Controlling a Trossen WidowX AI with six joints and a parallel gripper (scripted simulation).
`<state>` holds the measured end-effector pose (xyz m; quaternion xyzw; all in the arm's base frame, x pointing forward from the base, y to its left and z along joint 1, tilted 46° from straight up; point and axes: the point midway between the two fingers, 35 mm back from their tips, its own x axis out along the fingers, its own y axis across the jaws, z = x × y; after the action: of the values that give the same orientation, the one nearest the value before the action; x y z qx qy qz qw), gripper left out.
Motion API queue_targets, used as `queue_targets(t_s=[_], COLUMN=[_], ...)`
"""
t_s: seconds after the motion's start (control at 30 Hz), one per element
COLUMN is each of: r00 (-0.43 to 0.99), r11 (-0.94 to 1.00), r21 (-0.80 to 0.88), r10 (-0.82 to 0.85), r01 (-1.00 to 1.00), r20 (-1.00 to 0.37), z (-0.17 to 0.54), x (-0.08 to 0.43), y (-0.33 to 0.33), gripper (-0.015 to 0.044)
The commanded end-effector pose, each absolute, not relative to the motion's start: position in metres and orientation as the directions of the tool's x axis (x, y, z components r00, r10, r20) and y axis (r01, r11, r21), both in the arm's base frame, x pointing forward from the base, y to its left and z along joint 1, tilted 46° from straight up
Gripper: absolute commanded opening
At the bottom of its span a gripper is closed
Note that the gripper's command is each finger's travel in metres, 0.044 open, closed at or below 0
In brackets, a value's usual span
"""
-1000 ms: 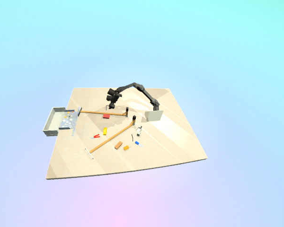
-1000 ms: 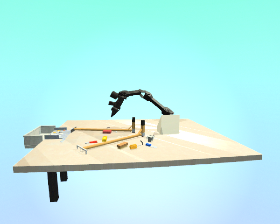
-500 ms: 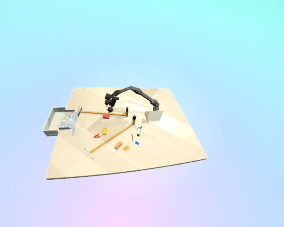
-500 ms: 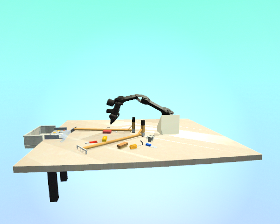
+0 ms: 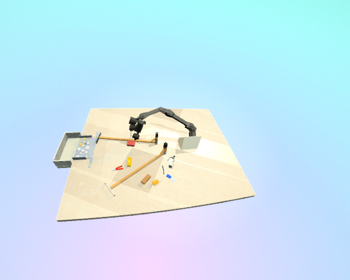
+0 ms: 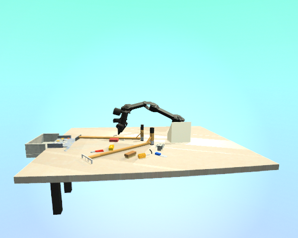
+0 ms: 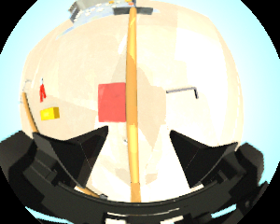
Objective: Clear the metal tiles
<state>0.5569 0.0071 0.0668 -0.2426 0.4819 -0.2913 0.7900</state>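
Observation:
The long scraper, with a wooden shaft (image 5: 115, 139) (image 6: 92, 137) (image 7: 132, 70), lies on the table. Its dark blade (image 5: 98, 137) (image 6: 78, 137) is at the near end of the steel plate (image 5: 91, 150) (image 6: 70, 143), and its black-topped grip (image 5: 156, 137) (image 6: 142, 133) stands upright at the other end. Several pale and orange tiles (image 5: 87, 147) (image 6: 57, 141) lie scattered on the plate. The grey catch box (image 5: 62, 164) (image 6: 36, 148) is at the plate's far end. My gripper (image 5: 135, 137) (image 6: 119, 133) (image 7: 139, 130) is open and empty above the shaft, fingers on either side in the wrist view.
A red block (image 5: 130, 143) (image 6: 113, 140) (image 7: 112, 103) lies beside the shaft. A hex key (image 7: 182, 90) lies on its other side. A second long tool (image 5: 136, 170) (image 6: 115, 150) with a pale toothed head lies diagonally. A yellow block (image 5: 129, 161), red pliers (image 5: 118, 168) and a brown block (image 5: 145, 178) lie nearby.

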Motion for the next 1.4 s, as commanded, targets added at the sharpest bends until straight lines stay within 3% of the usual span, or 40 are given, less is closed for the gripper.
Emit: queue_targets(t_s=[0.0, 1.37], r00=[0.375, 0.5], r11=[0.712, 0.71], r21=[-0.667, -0.681], r10=[-0.693, -0.662], r01=[0.222, 0.178], r20=[-0.615, -0.559], z=[0.069, 0.099], x=[0.55, 0.469], y=[0.015, 0.086], gripper=[0.044, 0.044])
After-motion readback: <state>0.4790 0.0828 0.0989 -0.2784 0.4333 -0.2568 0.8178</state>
